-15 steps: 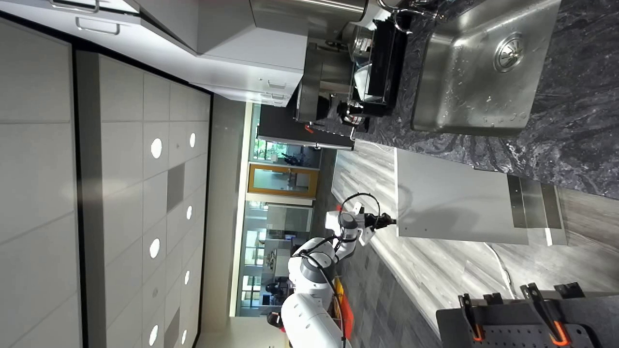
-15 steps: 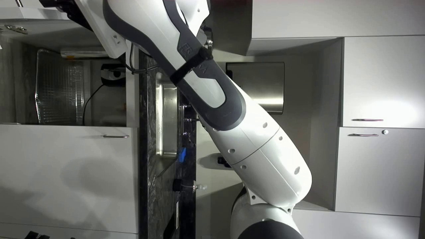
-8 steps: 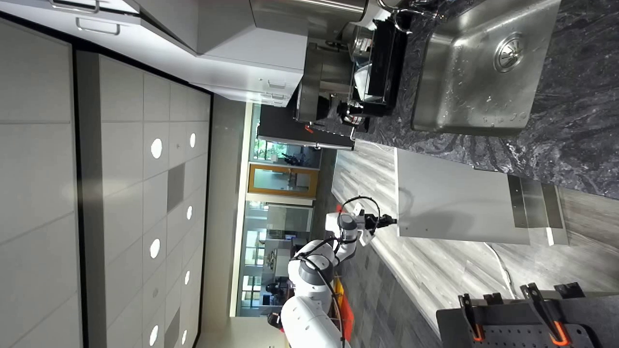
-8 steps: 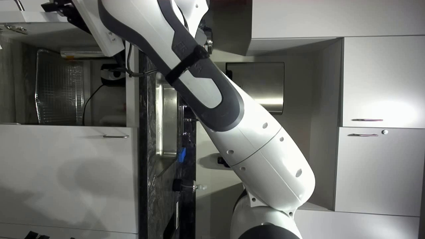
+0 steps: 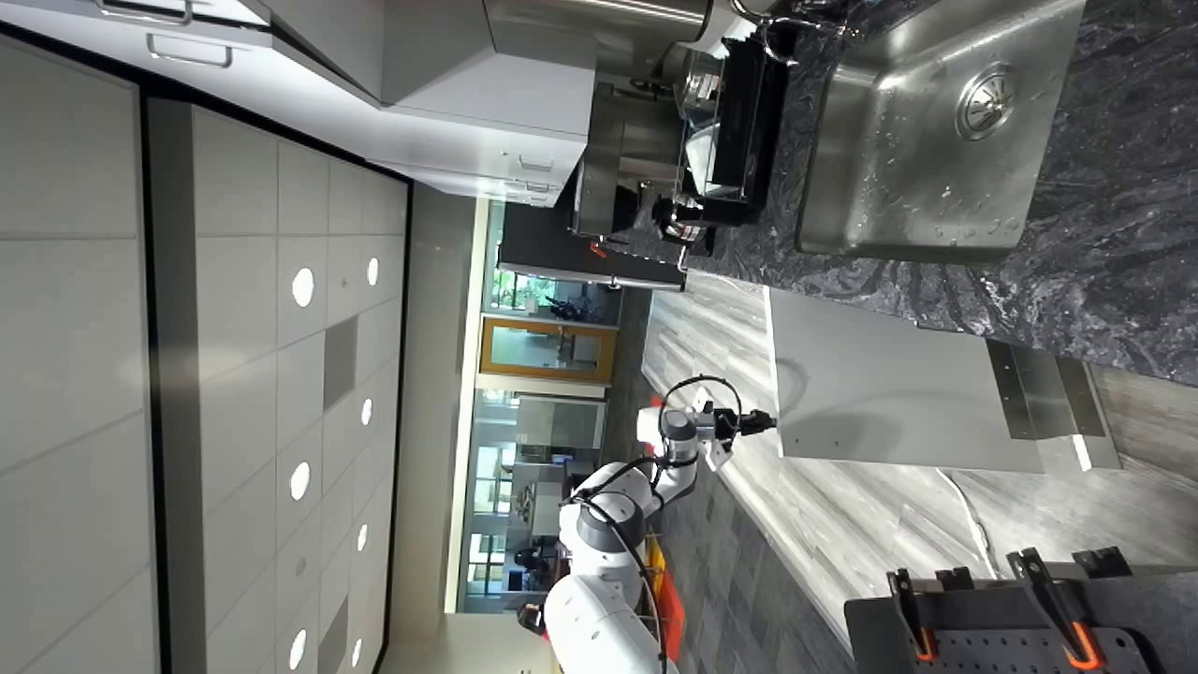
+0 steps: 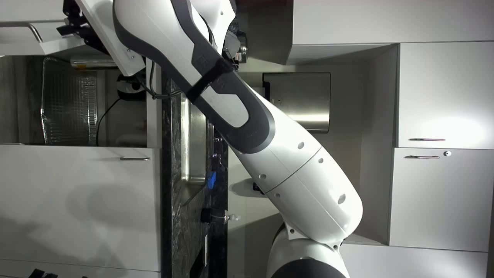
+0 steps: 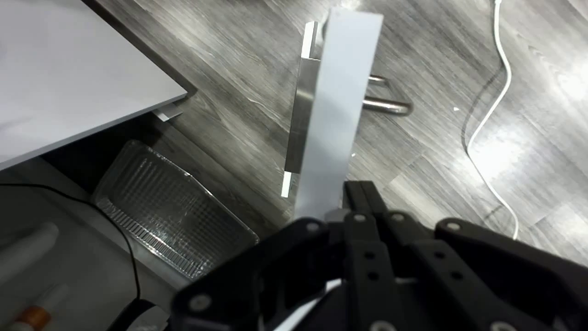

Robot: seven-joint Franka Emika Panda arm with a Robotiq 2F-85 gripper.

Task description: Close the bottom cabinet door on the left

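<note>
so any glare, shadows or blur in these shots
Wrist view: bright glare on the grey wood-grain floor, the black two-fingered gripper looking slightly soft; in an exterior view, a soft shadow on the flat pale grey cabinet door; in an exterior view, bright glare on the smooth white upper cabinet door.

wrist view: decent gap of floor [image 7: 248, 115] between the swung-out bottom cabinet door [image 7: 337, 115] and the white panel [image 7: 78, 82] | gripper [image 7: 363, 184] crowding the door's edge | handle [image 7: 386, 105] pokes out opposite the gap | foil tray [image 7: 174, 216] hogging part of the cabinet [image 7: 92, 266]
</note>
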